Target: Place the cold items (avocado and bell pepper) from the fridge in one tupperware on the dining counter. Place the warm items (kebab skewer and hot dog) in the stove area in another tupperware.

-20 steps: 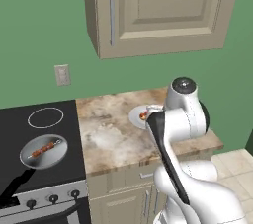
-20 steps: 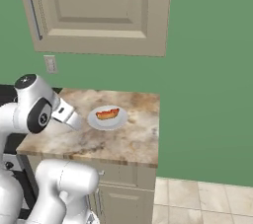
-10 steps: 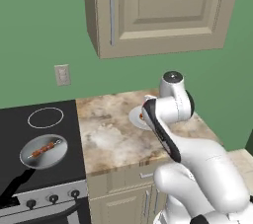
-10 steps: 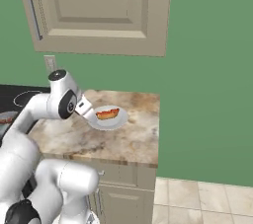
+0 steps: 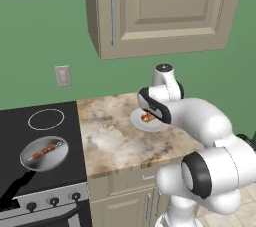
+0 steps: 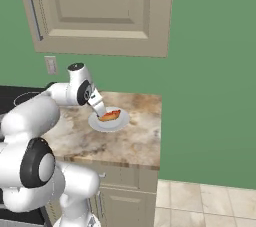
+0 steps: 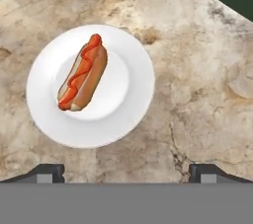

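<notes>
The hot dog (image 7: 83,78), with a red sauce stripe, lies on a white plate (image 7: 123,114) on the marbled wall counter beside the stove. My gripper (image 7: 126,172) hangs open above the counter, near the plate's rim, with nothing between its fingertips (image 7: 47,171). From the right base view the gripper (image 6: 102,114) points down at the left side of the hot dog (image 6: 109,116). In the left base view the arm partly covers the hot dog (image 5: 146,117). The kebab skewer (image 5: 46,150) rests in a grey pan (image 5: 27,162) on the stove. The avocado, bell pepper, fridge, dining counter and both tupperware are out of view.
The black cooktop (image 5: 30,131) adjoins the counter (image 5: 115,141) on the left. A beige wall cabinet (image 5: 160,11) hangs overhead. The counter ends at its right edge (image 6: 159,136), with tiled floor (image 6: 200,206) beyond. A wall outlet (image 5: 63,76) sits above the stove.
The arm has tilted the open gripper from a sideways pose to point down at the hot dog plate. Plate, hot dog and pan have stayed put.
</notes>
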